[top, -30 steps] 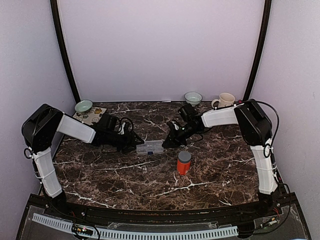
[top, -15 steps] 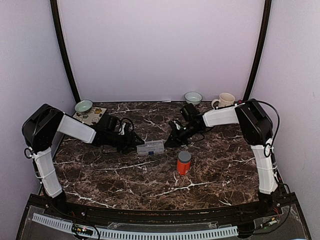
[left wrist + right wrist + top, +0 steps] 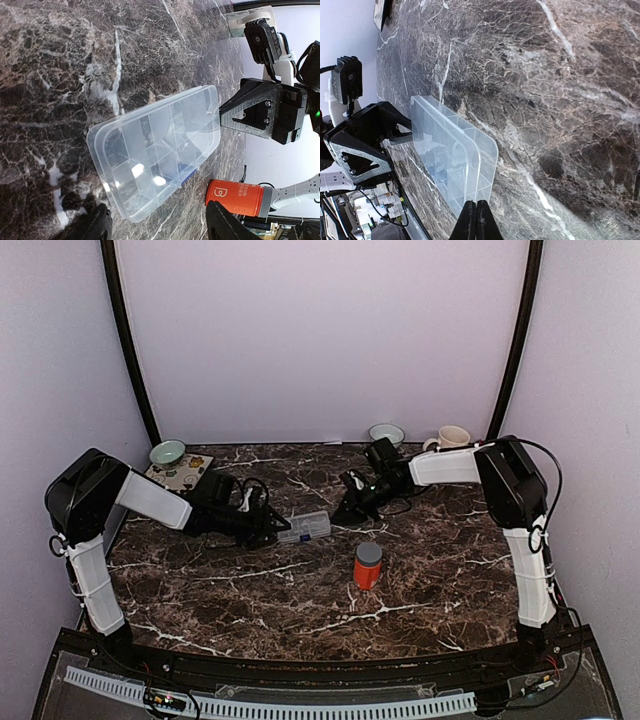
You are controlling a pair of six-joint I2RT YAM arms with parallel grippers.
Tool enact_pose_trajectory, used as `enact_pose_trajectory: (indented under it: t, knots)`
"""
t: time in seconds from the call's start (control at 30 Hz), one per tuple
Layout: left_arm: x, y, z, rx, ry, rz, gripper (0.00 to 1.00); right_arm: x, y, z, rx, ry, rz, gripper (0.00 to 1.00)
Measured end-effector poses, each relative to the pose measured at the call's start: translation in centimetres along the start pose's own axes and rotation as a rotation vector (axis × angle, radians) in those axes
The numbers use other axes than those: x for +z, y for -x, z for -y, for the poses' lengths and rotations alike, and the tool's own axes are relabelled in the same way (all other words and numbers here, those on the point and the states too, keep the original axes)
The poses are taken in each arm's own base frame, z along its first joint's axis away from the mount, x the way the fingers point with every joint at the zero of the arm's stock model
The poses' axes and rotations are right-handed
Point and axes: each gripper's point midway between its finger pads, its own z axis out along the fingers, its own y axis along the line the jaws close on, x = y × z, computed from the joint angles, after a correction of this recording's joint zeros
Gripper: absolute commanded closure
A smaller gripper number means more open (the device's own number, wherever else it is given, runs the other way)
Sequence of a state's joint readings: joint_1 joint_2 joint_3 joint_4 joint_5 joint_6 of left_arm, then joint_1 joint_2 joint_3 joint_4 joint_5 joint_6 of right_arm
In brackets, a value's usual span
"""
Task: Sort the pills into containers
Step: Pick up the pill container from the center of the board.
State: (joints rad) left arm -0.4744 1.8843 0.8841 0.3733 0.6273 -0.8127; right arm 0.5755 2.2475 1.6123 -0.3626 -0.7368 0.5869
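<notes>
At the centre of the table (image 3: pixel 430 585) lies the clear pill box (image 3: pixel 303 528). The left gripper (image 3: pixel 278 531), at its 9 o'clock, spreads wide around that end. The right gripper (image 3: pixel 475 207), pinched closed, sits just beside its 3 o'clock end.

The only mark that can be read is a white logo, a letter "G" inside a rounded square, printed on the side of the orange bottle (image 3: pixel 235 198). Nothing else carries legible text.
</notes>
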Motion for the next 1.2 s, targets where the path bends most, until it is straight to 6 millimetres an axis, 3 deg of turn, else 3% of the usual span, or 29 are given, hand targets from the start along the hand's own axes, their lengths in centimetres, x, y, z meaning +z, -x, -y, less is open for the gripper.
enact_pose_trajectory:
  t: [0.43, 0.8, 1.2]
  knots:
    - [0.0, 0.2, 0.0, 0.011, 0.001, 0.015, 0.22, -1.0, 0.1, -1.0, -0.055, -0.011, -0.026, 1.0]
    - [0.1, 1.4, 0.7, 0.036, -0.046, 0.07, 0.19, -3.8, 0.0, -3.7, -0.117, -0.005, -0.017, 1.0]
    - [1.4, 6.0, 3.2, 0.278, -0.067, 0.147, 0.17, -4.3, -1.2, -3.5, -0.145, -0.025, -0.057, 1.0]
